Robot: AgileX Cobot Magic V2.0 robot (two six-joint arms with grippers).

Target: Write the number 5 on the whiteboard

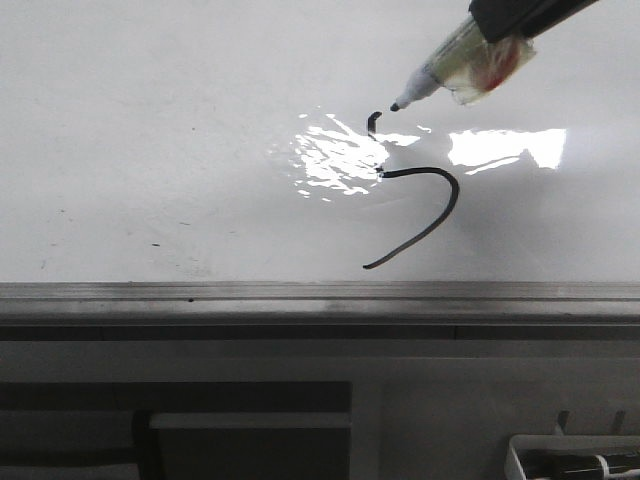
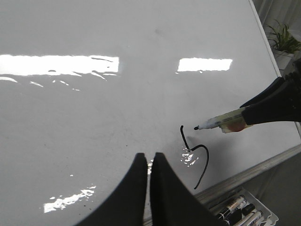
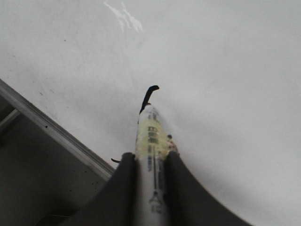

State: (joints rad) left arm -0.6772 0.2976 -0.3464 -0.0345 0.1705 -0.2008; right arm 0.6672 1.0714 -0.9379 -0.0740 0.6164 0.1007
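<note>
The whiteboard point(image 1: 150, 120) is glossy white with glare patches. The number 5 point(image 1: 440, 200) shows as a short black hook and a curved belly with a tail; it also shows in the left wrist view point(image 2: 203, 155). My right gripper point(image 3: 149, 157) is shut on a marker point(image 1: 460, 65), coming in from the top right of the front view point(image 1: 505, 22). The marker's black tip point(image 1: 396, 106) sits just right of the hook's upper end; I cannot tell if it touches the board. My left gripper point(image 2: 149, 157) is shut and empty, over the board left of the strokes.
A grey metal edge rail point(image 1: 320, 292) runs along the board's near side. A white tray with several markers point(image 2: 240, 212) lies beyond the rail near the right arm. A dark grey panel point(image 1: 200, 400) lies below the rail. A potted plant point(image 2: 284, 42) stands off the board.
</note>
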